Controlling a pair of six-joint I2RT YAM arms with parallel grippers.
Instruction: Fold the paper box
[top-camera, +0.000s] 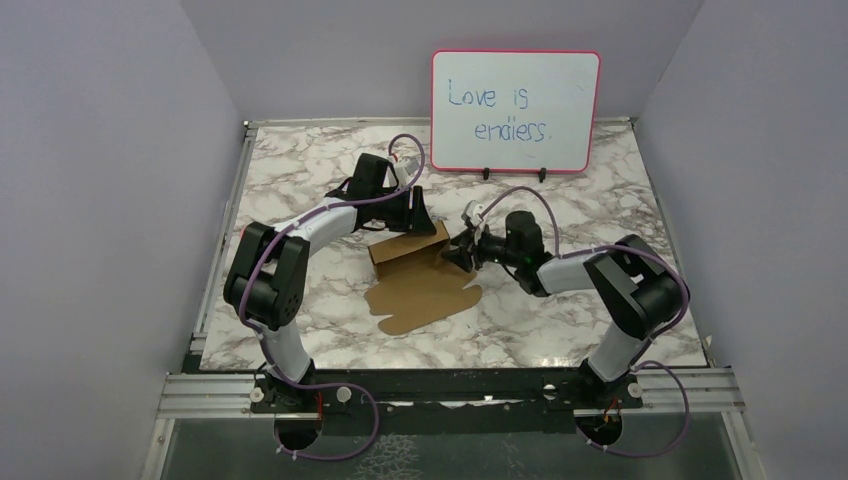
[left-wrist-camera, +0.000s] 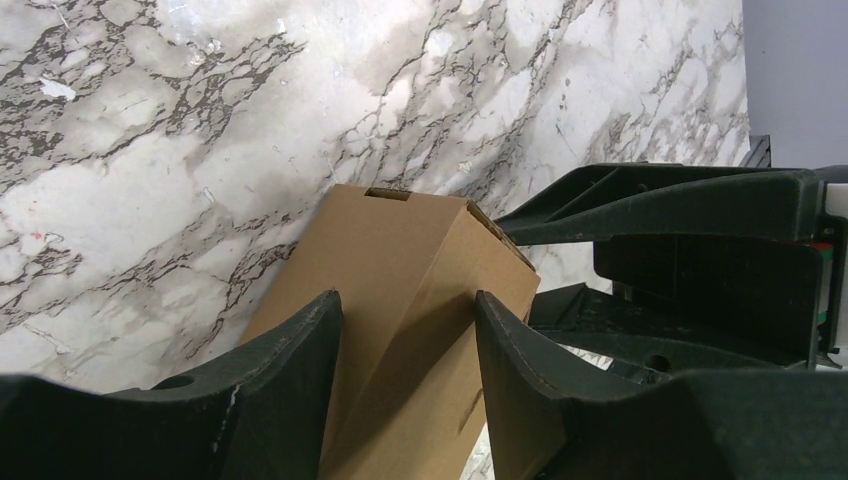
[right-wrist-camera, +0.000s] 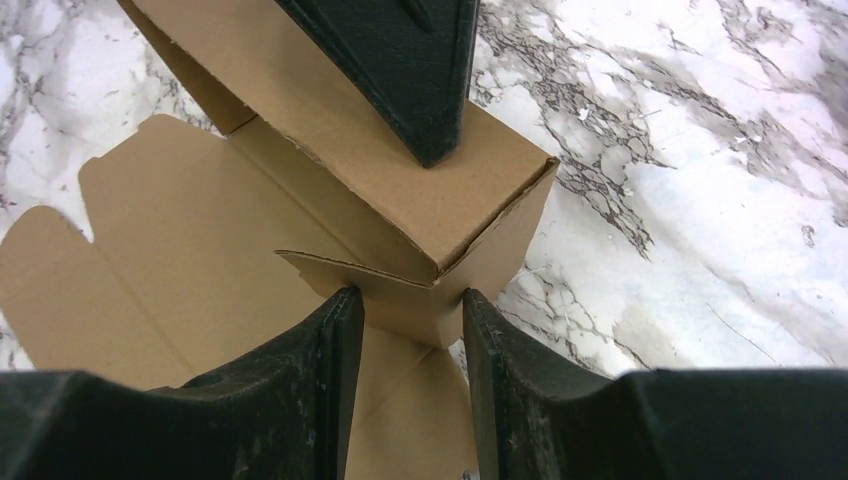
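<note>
We log the paper box (top-camera: 420, 290), half-formed, at the centre of the table (top-camera: 560, 300): raised wall toward 12 o'clock, flat sheet toward 6. The left gripper (top-camera: 420, 222) has its jaws half open, braced over the wall's edge. The right gripper (top-camera: 458, 255) has its jaws narrow, closing on a corner flap (right-wrist-camera: 400, 295). Risk, we judge: uneven pulling tears the flap or springs the wall open.

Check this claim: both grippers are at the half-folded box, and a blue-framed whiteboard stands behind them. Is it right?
No. The whiteboard has a pink frame, not blue, as the top external view shows. The rest holds: the left gripper and right gripper are at the half-folded box, with the whiteboard behind them.
</note>
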